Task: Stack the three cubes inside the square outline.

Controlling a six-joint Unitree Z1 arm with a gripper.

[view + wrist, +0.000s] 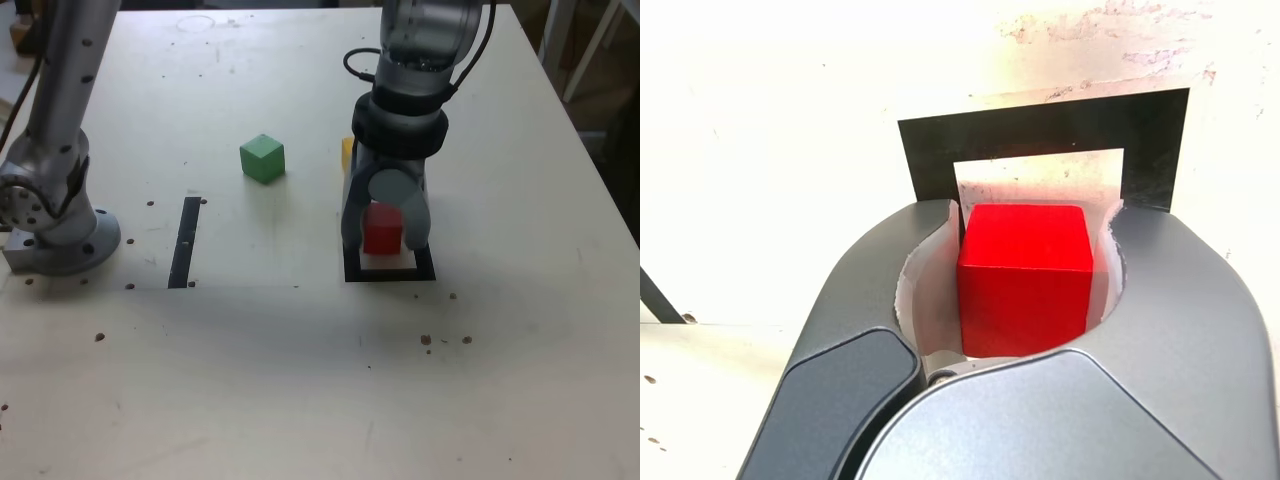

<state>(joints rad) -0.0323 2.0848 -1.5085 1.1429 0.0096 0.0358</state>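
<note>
A: Wrist view first. Hand (1025,275) has both grey fingers curved around the red cube (1025,280), one on each side. The pale inner pads look pressed to the cube's sides, so I read it as clamped on the cube.

B: Exterior view agrees. Hand (385,228) points down from the arm, red cube (382,229) between the fingers. Where does it sit against the square outline (389,272)?

A: Over the outline's pale centre. In the wrist view the black frame (1040,130) shows just beyond the cube, with the pale centre between the frame and the cube's far edge. I cannot tell whether the cube rests on the desk or hangs just above it.

B: Noted. Yellow cube (347,152) is mostly hidden behind the hand, only a sliver showing on the exterior view's left of the wrist. It lies outside the outline, on its far side.

A: Green cube (262,158)?

B: Alone on the desk (300,380), well to the exterior view's left of the hand, apart from the other two cubes. Nearer the camera from it lies a straight black strip (185,242). The arm's round base (60,235) stands at the exterior view's left edge. Small dark specks are scattered over the pale desk surface.
</note>
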